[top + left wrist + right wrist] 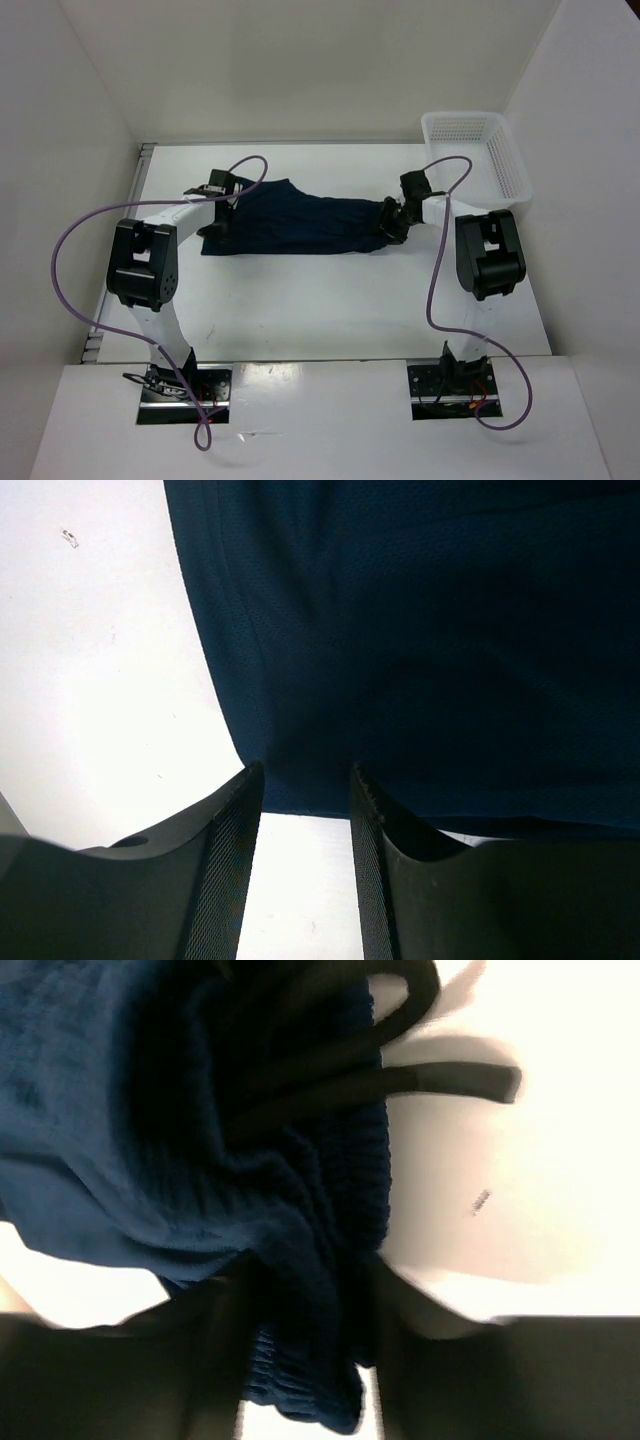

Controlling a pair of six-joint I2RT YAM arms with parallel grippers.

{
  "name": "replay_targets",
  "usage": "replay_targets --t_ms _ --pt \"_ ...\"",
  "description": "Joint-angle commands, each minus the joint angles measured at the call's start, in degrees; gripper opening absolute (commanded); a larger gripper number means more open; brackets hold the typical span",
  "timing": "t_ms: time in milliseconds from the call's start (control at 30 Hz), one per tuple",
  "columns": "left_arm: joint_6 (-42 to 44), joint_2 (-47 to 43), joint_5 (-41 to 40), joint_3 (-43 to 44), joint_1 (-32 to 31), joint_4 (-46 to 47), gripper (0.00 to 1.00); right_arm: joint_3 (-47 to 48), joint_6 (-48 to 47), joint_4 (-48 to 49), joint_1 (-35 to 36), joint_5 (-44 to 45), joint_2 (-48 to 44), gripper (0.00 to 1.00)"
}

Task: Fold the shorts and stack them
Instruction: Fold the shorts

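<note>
The dark navy shorts (300, 222) lie stretched left to right across the middle of the white table. In the left wrist view the leg hem of the shorts (420, 660) reaches just between the tips of my left gripper (305, 780), whose jaws stand apart with white table showing between them. From above, the left gripper (213, 226) sits at the shorts' left end. My right gripper (394, 222) is at the right end, closing on the gathered waistband (310, 1260). The dark drawstring (440, 1080) trails off onto the table.
A white plastic mesh basket (508, 160) stands at the far right corner of the table (330, 310). White walls enclose the table on three sides. Purple cables (70, 250) loop from both arms.
</note>
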Motion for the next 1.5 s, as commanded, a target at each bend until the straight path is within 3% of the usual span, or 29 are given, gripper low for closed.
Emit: replay_targets --t_ms 0,33,67,167,333,467,633,1100,1233,1467 --pt "0.2 0.4 -1.0 -1.0 0.2 0.1 0.47 0.9 0.9 1.3 0.2 0.7 3.4 0.42" --pt "0.2 0.4 -1.6 -1.0 0.2 0.1 0.47 0.9 0.9 1.3 0.2 1.3 3.4 0.34" --pt "0.2 0.4 -1.6 -1.0 0.2 0.1 0.47 1.5 0.0 1.3 0.2 2.0 3.4 0.17" --pt "0.2 -0.2 -2.1 -1.0 0.2 0.1 0.47 2.8 -6.0 0.1 0.2 4.1 0.4 0.00" --pt "0.2 -0.8 -2.1 -0.4 0.2 1.2 0.47 4.7 -15.6 -3.4 0.2 11.1 -5.6 0.00" --pt "0.2 -1.9 -0.6 0.8 0.2 0.5 0.47 9.4 -19.2 -6.9 -4.7 9.7 -8.7 0.00" --pt "0.2 -1.3 3.4 5.1 -0.3 -2.0 0.51 13.4 -26.5 -6.3 -6.0 14.4 -13.6 0.00" --pt "0.2 14.5 12.4 21.8 -16.3 -1.2 0.59 19.2 -35.0 -4.4 -9.0 19.4 -14.0 0.00" --pt "0.2 19.2 11.8 24.5 -17.5 -0.6 0.59 21.6 -38.1 -3.8 -5.2 23.8 -12.0 0.00" --pt "0.2 22.8 6.6 25.1 -17.5 0.4 0.30 21.2 -38.3 -4.3 3.1 29.0 -10.9 0.00"
